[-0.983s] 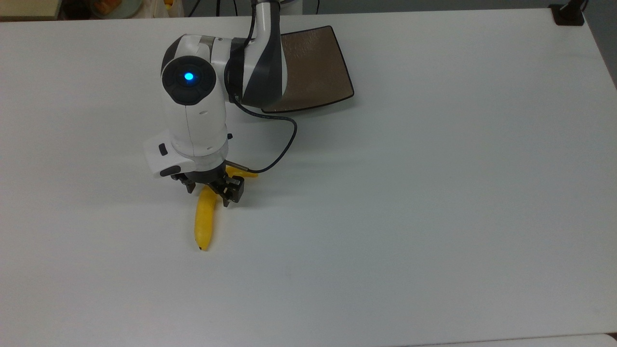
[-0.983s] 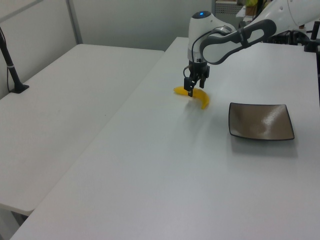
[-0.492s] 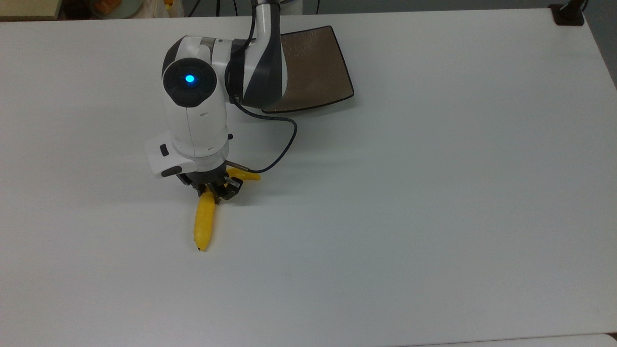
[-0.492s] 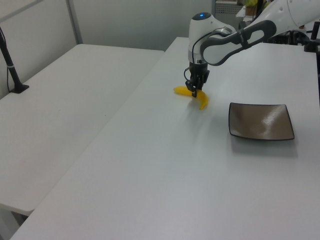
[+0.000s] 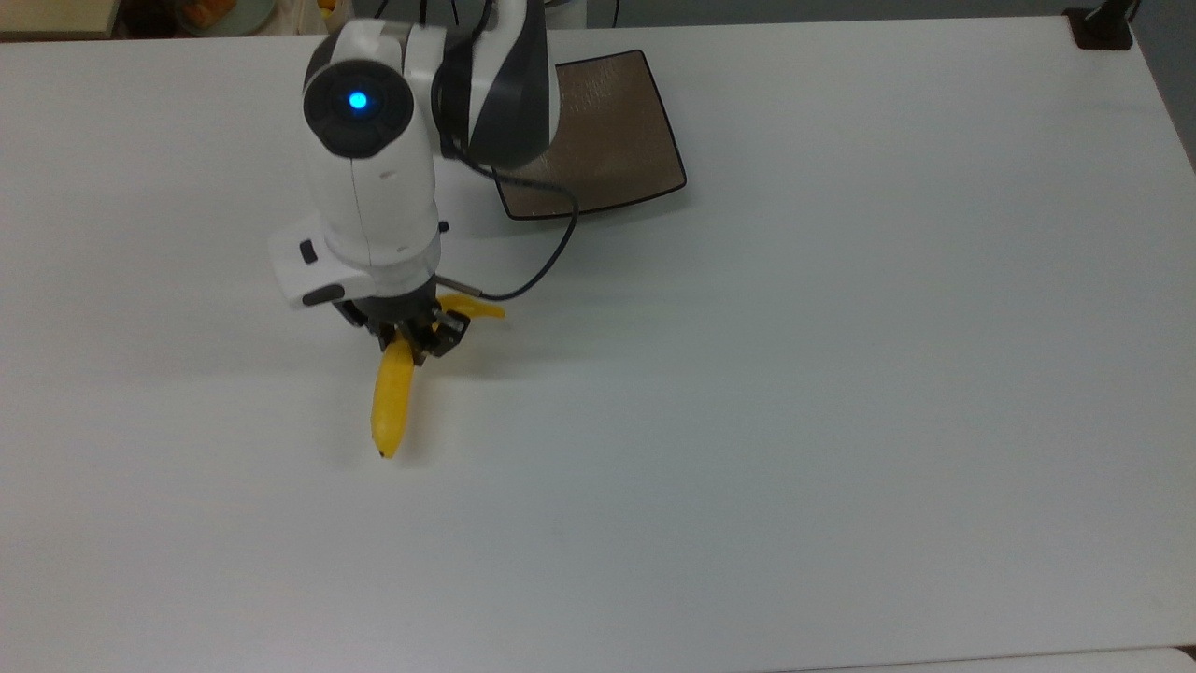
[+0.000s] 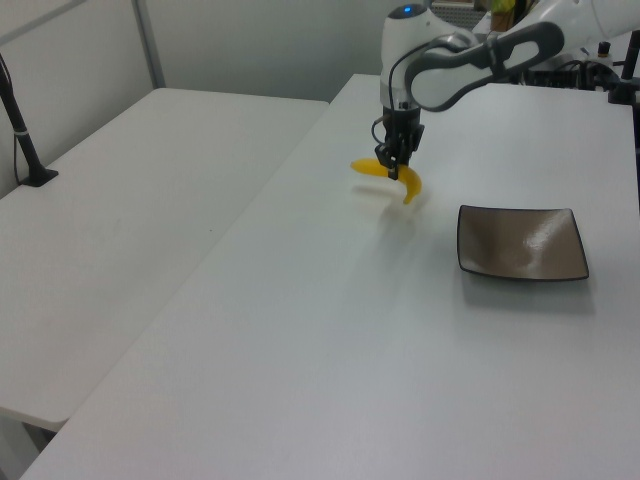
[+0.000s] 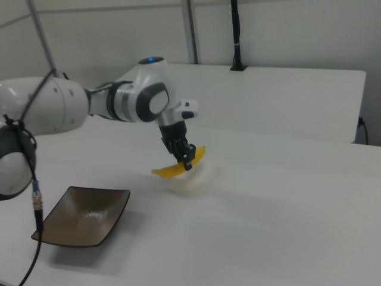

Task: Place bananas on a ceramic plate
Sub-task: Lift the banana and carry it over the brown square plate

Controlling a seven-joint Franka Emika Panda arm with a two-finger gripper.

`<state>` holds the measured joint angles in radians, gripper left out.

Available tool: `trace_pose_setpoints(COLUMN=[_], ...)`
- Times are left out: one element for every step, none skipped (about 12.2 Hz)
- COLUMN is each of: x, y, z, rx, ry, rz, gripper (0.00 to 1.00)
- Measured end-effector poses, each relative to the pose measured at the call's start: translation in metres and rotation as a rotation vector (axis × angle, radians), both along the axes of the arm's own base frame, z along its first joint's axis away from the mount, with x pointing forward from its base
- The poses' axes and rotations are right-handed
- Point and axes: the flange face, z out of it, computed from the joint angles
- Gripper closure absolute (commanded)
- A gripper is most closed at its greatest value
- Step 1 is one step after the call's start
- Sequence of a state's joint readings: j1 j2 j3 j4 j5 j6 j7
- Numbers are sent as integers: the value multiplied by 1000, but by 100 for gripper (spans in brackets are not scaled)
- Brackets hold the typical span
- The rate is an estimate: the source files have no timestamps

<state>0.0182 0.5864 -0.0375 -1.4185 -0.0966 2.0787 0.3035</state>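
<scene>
My gripper (image 5: pixel 408 348) (image 6: pixel 393 171) (image 7: pixel 185 159) is shut on the middle of the bananas (image 5: pixel 392 400) (image 6: pixel 405 183) (image 7: pixel 172 169), a single bright yellow curved fruit. It hangs a little above the white table, its shadow beneath it in the left and right views. The ceramic plate (image 5: pixel 612 131) (image 6: pixel 522 243) (image 7: pixel 83 215), square and glossy brown with a dark rim, lies bare on the table, up and right of the gripper in the top view and partly covered there by my arm.
The white table (image 5: pixel 841 374) stretches wide around the gripper. A black cable (image 5: pixel 542 262) loops from the wrist. A second white table (image 6: pixel 120 230) lies at the left view's left, with a black post (image 6: pixel 25 150) on it.
The gripper closed on the banana, then rose with it off the table. In the top view banana and wrist shifted slightly up the image.
</scene>
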Motion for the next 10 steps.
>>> trace_pose_setpoints(x=[-11, -24, -39, -56, -73, -90, -103, -124, -139, -150], y=[4, 11, 21, 30, 38, 47, 55, 69, 79, 86], z=[18, 36, 54, 71, 83, 89, 89, 84, 80, 75], rx=[3, 5, 5, 3, 10, 15, 19, 19, 19, 17], ry=[29, 74, 129, 193, 261, 325, 363, 401, 426, 445], rz=[1, 5, 12, 20, 24, 34, 48, 74, 92, 106], gripper=[100, 100, 100, 100, 100, 100, 100, 100, 100, 100])
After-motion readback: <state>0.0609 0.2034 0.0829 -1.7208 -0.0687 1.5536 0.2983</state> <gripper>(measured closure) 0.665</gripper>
